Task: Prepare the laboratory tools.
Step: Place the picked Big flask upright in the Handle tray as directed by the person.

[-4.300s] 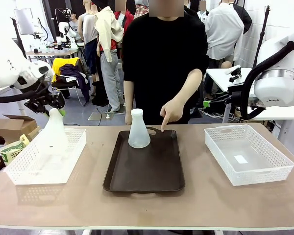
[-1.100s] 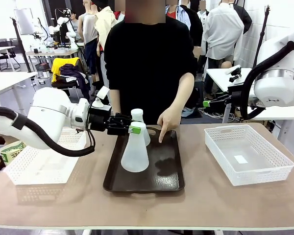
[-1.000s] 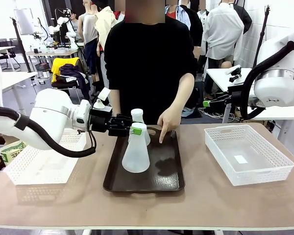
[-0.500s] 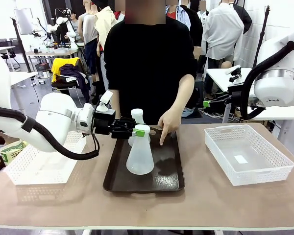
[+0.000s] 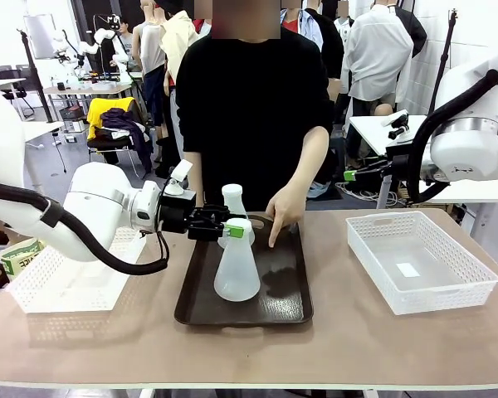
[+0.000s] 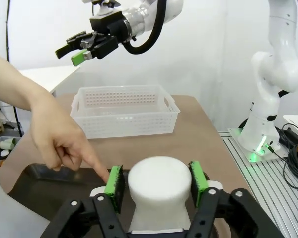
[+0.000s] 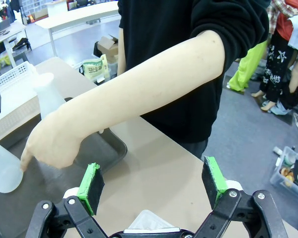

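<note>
The left hand [image 5: 232,225] reaches in level from the side, its green pads [image 6: 113,181] flanking the neck of the near flask [image 5: 236,264]; a thin gap shows on each side in the left wrist view, so the pads stand slightly apart, just off the neck rather than clamped. That flask stands upright on the dark tray [image 5: 201,298], toward its middle. The second flask [image 5: 231,199] stands upright just behind it, near the tray's far edge. Nothing shows inside either flask. The person's hand [image 5: 280,211] points a finger down at the tray, just right of the near flask. Bare tray floor lies in front of the flasks and to their right. A white basket [image 5: 62,286] sits left of the tray and another basket [image 5: 419,261] sits right, with open tabletop [image 5: 332,340] between and in front. The right hand [image 7: 154,191] hangs with fingers wide apart, holding nothing, above the tabletop's far edge.
</note>
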Controlling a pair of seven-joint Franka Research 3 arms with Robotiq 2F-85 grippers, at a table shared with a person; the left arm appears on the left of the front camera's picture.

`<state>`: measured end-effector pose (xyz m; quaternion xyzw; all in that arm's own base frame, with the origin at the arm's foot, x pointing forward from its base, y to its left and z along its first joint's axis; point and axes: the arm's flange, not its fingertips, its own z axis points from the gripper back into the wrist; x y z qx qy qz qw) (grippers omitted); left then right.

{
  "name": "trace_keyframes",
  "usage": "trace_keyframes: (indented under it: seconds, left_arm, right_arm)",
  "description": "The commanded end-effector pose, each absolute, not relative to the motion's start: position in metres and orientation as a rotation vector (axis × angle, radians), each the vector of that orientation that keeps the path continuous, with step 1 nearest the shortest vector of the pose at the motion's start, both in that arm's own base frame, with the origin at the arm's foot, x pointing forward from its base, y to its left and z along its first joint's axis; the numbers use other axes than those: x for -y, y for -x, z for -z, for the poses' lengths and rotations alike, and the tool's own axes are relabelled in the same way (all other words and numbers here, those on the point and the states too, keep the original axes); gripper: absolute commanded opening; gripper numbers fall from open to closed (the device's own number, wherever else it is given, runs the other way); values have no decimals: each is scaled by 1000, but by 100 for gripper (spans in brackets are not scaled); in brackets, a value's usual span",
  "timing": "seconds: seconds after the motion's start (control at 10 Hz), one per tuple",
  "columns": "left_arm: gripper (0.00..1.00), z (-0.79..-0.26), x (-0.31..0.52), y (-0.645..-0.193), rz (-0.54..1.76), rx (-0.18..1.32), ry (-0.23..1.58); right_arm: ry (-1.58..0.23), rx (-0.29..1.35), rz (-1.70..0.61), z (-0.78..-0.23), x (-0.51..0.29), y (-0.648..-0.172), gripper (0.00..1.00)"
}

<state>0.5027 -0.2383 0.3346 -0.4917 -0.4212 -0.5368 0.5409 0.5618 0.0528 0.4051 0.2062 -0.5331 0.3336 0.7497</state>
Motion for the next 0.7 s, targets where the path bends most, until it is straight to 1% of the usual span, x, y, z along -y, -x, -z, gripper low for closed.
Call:
trace_keyframes:
  seconds: [0.0,0.2,0.5,0.6]
  left_arm:
    - [100,-342,238,-508,1304,1024,1171]
    - [100,-343,233,-507,1305,998,1160]
    - [100,-342,222,-504,1270,883,1151]
    - [100,-340,219,-504,1261,869,1147]
  right_arm:
    - [-448,1146,-723,-406,-53,-559,100]
    - [-448,1146,-723,-406,-53,-559,100]
    - [-448,1146,-723,-406,-53,-559,100]
    - [-448,1146,-723,-406,-53,-559,100]
